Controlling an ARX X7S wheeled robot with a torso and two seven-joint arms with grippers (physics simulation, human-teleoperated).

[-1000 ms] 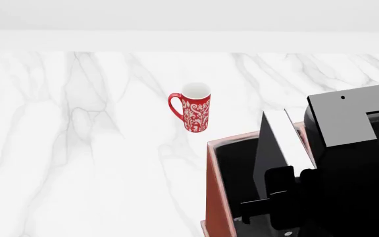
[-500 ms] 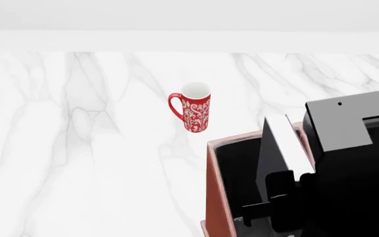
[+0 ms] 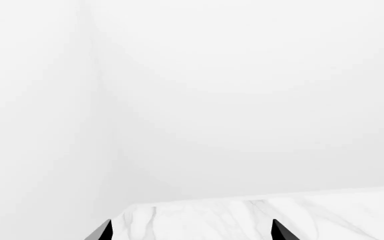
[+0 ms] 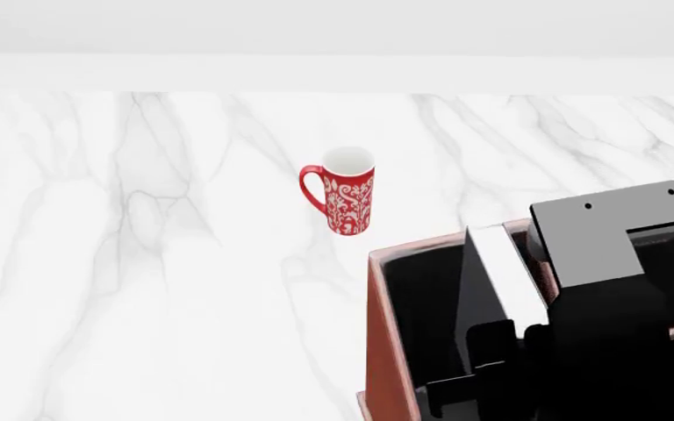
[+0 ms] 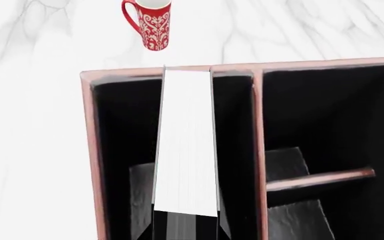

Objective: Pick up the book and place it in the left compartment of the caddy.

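One flat rectangular book [image 5: 185, 150] stands inside the caddy's [image 5: 92, 150] black-walled compartment.

book [image 5: 185, 150] — black, white page edges up, upright | inside left compartment [image 5: 122, 140] | caddy [image 5: 90, 150] — reddish-brown

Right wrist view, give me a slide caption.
Book held edge-up inside the caddy's left compartment, red mug beyond.

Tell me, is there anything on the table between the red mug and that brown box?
No. In the head view, only bare marble table lies between the mug and the caddy. The right wrist view shows the same empty gap.
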